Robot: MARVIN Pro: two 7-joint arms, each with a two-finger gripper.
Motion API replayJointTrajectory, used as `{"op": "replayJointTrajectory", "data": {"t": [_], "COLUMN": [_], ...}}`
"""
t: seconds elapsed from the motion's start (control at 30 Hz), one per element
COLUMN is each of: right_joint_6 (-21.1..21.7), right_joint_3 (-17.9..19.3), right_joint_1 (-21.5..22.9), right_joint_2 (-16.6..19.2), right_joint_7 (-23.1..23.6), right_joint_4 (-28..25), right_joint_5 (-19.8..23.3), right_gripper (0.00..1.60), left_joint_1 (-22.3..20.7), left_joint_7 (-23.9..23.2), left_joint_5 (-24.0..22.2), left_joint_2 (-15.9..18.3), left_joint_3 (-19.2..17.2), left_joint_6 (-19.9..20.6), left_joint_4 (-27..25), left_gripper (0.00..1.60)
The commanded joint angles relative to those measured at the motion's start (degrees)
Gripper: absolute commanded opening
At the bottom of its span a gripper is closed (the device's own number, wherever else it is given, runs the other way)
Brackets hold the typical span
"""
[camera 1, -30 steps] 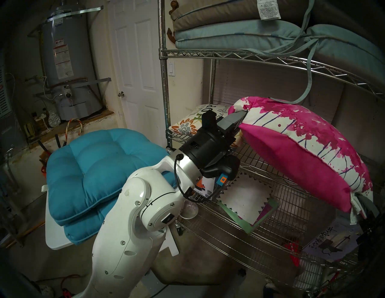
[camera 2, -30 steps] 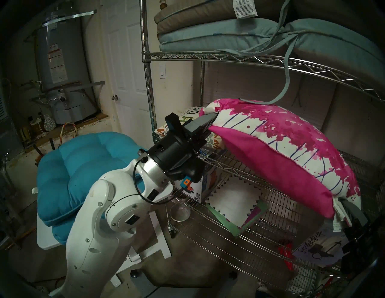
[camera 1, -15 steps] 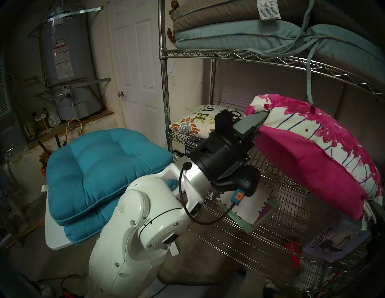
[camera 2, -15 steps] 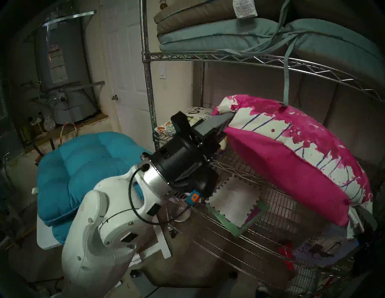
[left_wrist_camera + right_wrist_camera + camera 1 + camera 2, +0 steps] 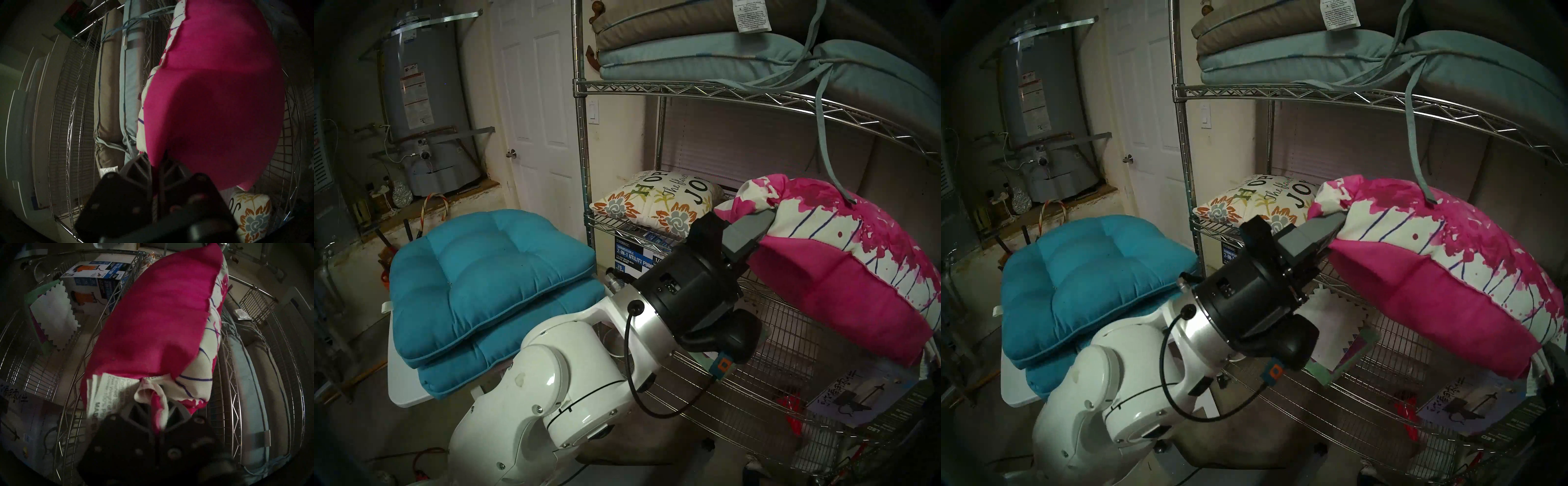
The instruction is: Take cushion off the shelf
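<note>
Two grippers pinch opposite ends of the pink and white cushion point(image 5: 843, 271), which sags between them at the right of the head view, in front of the middle tier of the chrome wire shelf point(image 5: 687, 89). The left gripper point(image 5: 755, 234), right of centre in that frame, has its grey fingers together on the cushion's left corner, pink fabric bunched above them. In its own wrist view the right gripper point(image 5: 158, 412), at bottom centre, has its fingers clamped on the other corner beside the white care label point(image 5: 103, 394); from the head camera that end lies at the dark right rim and is hard to make out. A blue-grey tie strap point(image 5: 829, 149) hangs from the upper tier onto the cushion's top. Behind, at frame centre, a floral throw pillow point(image 5: 656, 200) lies on the middle tier. At left, two teal tufted seat cushions point(image 5: 483, 271) are stacked on a small white table point(image 5: 400, 390).
</note>
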Motion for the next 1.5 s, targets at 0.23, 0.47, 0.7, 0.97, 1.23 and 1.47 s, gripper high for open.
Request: {"op": "replayJointTrajectory", "data": {"t": [0.23, 0.47, 0.7, 0.97, 1.23, 1.47], "right_joint_6": [-2.7, -2.7, -2.7, -2.7, -2.7, -2.7], "right_joint_3": [0.4, 0.4, 0.4, 0.4, 0.4, 0.4], "right_joint_1": [-0.4, -0.4, -0.4, -0.4, -0.4, -0.4], "right_joint_2": [-1.9, -3.1, -3.6, -3.6, -3.2, -1.9], "right_joint_7": [-5.4, -7.0, -8.6, -10.4, -12.4, -14.9], "right_joint_4": [-0.5, -0.5, -0.5, -0.5, -0.5, -0.5], "right_joint_5": [3.4, 4.1, 4.7, 5.3, 5.8, 6.2], "right_gripper": [0.0, 0.0, 0.0, 0.0, 0.0, 0.0], "left_joint_1": [-2.6, -2.9, -4.4, -7.8, -10.7, -13.2], "left_joint_7": [7.3, 9.6, 11.8, 14.2, 15.7, 16.8], "left_joint_5": [0.4, 0.6, 0.9, 0.9, 0.8, 0.7], "left_joint_2": [-0.4, -0.6, -1.0, -2.4, -3.3, -3.7], "left_joint_3": [0.0, -0.1, -2.0, -6.9, -10.7, -13.1], "left_joint_6": [-0.4, -0.7, -0.9, -0.5, -0.4, -1.3], "left_joint_4": [-1.9, -1.9, -1.9, -1.9, -1.9, -1.9], "left_gripper": [0.0, 0.0, 0.0, 0.0, 0.0, 0.0]}}
